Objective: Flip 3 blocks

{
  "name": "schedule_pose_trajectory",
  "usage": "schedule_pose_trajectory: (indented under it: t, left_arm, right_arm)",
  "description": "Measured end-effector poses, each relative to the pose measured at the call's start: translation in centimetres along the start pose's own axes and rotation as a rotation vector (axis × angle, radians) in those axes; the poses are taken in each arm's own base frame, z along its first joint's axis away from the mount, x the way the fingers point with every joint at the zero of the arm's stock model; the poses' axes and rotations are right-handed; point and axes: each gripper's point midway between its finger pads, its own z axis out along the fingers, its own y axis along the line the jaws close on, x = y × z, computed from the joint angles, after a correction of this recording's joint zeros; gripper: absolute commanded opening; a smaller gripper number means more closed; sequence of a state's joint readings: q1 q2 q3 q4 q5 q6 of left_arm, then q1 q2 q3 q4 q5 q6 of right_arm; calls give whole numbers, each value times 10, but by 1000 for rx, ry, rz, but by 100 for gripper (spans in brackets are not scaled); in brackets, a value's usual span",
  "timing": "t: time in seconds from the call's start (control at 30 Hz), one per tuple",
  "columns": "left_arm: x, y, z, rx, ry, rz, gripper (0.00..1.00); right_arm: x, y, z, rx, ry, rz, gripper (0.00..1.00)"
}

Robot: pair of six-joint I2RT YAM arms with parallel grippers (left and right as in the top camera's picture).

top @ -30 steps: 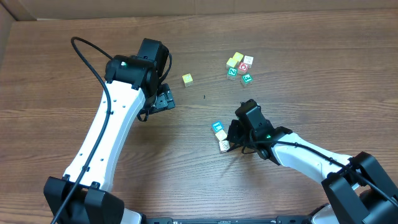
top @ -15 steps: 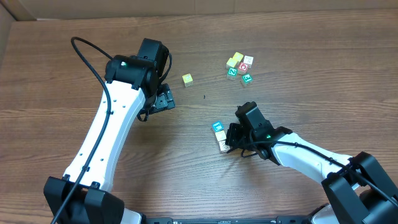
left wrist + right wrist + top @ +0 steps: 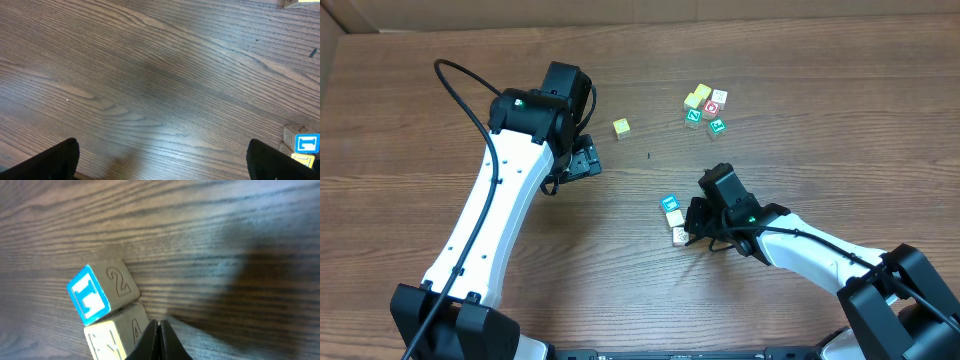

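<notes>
Hovering left gripper (image 3: 584, 160): jaws spread wide with nothing between them, above bare desk (image 3: 400, 190), touching nothing.
Yellow block (image 3: 621, 127): alone on the desk just right of the left gripper, well apart from the other blocks.
Teal-faced block (image 3: 97, 292): near the desk's centre, teal face up with a white figure on it; a "2" is stamped on one side.
Cream block (image 3: 117, 337): touching the teal-faced block on its near side; "A" stamped on one side.
Right gripper (image 3: 159, 330): jaws pressed together, holding nothing; tips low at the desk, right against the cream block's "A" side.
Cube cluster (image 3: 706, 108): far right, six cubes huddled together, some with green letter faces and one with a red face; print too small to read.
</notes>
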State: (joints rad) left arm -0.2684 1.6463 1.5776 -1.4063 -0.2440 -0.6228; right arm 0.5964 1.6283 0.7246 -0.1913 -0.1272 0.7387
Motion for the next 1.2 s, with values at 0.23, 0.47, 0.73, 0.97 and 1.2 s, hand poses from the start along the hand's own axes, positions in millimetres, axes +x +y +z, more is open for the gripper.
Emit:
schedule_pose_trajectory:
  t: [0.23, 0.47, 0.73, 0.97, 1.2]
  left_arm:
    - [0, 0, 0, 0, 0, 0, 100]
    - [0, 0, 0, 0, 0, 0, 100]
    - [0, 0, 0, 0, 0, 0, 100]
    - [0, 0, 0, 0, 0, 0, 100]
    - [0, 0, 0, 0, 0, 0, 100]
  right_arm:
    - [-4, 3, 0, -14, -16, -10, 4]
    - [2, -39, -7, 85, 73, 91, 4]
    - [25, -28, -12, 17, 205, 113, 4]
    - [36, -10, -9, -22, 218, 53, 4]
    - [35, -3, -8, -41, 207, 35, 4]
